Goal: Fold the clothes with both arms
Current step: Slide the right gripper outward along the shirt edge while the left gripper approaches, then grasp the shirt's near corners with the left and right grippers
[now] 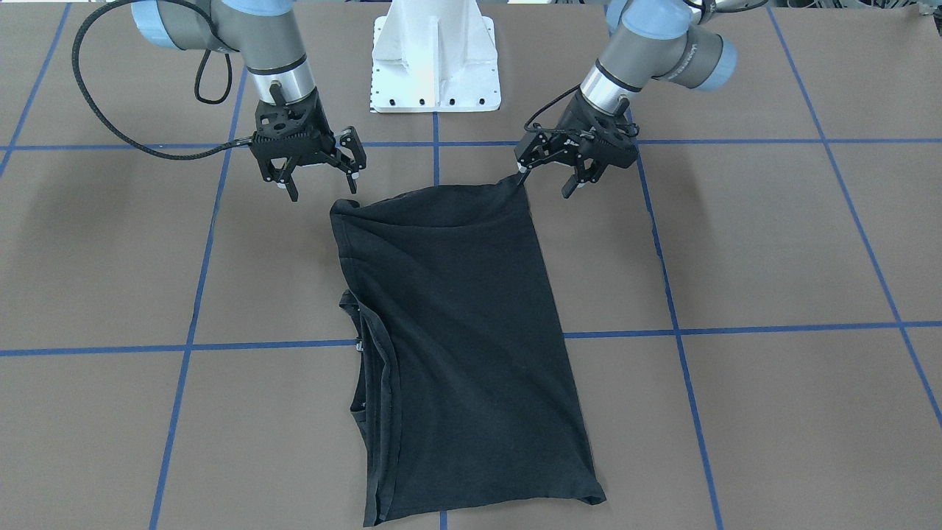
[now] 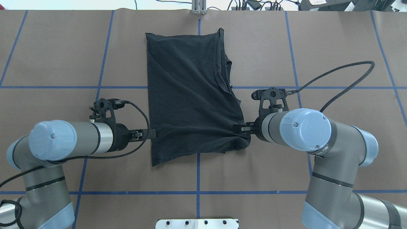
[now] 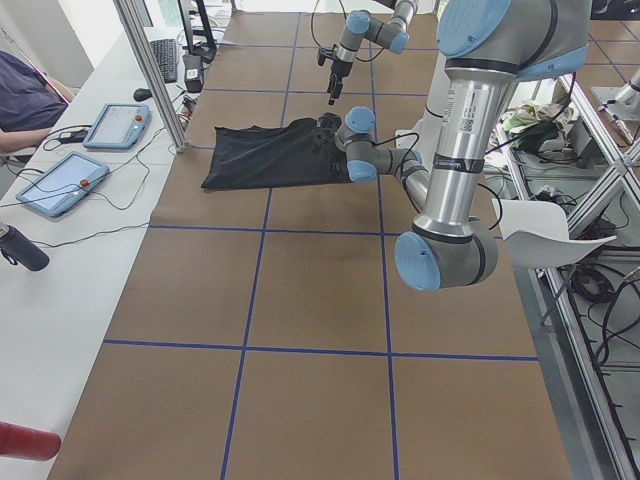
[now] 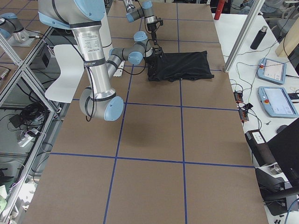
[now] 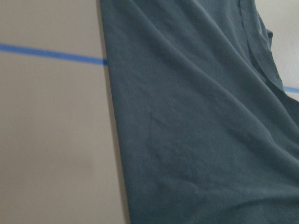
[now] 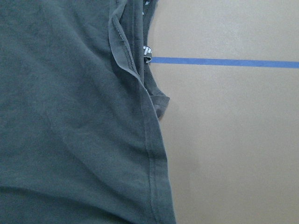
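The clothes are one black T-shirt [image 1: 456,331] [image 2: 187,95], folded lengthwise into a narrow strip with its plain side up. My left gripper [image 1: 546,180] [image 2: 152,133] is open at the strip's near corner on its side. Its fingertips are still above the cloth. My right gripper [image 1: 322,188] [image 2: 237,128] is open and hovers just above the other near corner. The left wrist view shows the shirt's straight folded edge [image 5: 117,140]. In the right wrist view I see the hemmed edge with the collar and a label [image 6: 147,51].
The white pedestal base [image 1: 436,66] stands between the arms. Blue tape lines [image 1: 257,344] cross the brown table. A side bench with tablets [image 3: 110,125] and a person's arm [image 3: 25,95] lies beyond the far edge. An aluminium post [image 4: 238,37] stands there too.
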Action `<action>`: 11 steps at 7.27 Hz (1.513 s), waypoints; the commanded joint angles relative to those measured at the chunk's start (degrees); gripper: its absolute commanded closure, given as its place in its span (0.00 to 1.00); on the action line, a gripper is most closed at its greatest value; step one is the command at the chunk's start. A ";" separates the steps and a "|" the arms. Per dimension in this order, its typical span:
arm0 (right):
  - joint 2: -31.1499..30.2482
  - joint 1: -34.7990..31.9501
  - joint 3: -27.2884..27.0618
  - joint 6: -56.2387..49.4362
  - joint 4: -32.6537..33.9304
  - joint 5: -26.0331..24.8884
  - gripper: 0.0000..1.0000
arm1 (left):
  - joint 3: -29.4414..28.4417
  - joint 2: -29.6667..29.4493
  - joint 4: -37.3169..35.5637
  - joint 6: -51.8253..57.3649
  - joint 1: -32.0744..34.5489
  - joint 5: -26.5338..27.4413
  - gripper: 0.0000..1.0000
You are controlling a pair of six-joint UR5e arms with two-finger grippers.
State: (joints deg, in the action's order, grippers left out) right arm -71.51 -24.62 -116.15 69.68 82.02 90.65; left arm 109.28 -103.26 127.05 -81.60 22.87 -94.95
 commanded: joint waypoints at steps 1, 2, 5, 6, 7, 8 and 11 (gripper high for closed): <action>-0.30 -0.16 0.04 0.10 -0.46 -0.12 0.00 | -1.34 -0.44 -1.72 -5.04 -5.19 3.19 0.00; -0.30 -0.16 0.04 0.10 -0.46 -0.12 0.00 | -2.91 -0.97 -1.72 -6.19 -6.68 3.19 0.01; -0.30 -0.16 0.13 0.36 -0.46 -0.21 0.00 | -4.41 -2.20 -1.72 -6.29 -7.05 3.28 0.17; -0.30 -0.16 0.13 0.36 -0.46 -0.21 0.00 | -5.21 -3.16 -1.72 -6.29 -7.14 3.28 0.17; -0.30 -0.16 0.13 0.45 -0.46 -0.21 0.00 | -5.82 -3.70 -1.72 -6.29 -7.14 3.20 0.23; -0.39 -0.16 0.13 0.45 -0.46 -0.21 0.00 | -5.83 -3.70 -1.72 -6.29 -7.14 3.19 0.30; -0.47 -0.16 0.13 0.54 -0.46 -0.21 0.00 | -5.83 -3.70 -1.72 -6.21 -7.14 3.19 0.73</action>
State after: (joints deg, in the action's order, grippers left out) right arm -71.91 -24.78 -116.02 70.15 81.56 90.44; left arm 103.47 -106.94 125.33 -87.87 15.74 -91.76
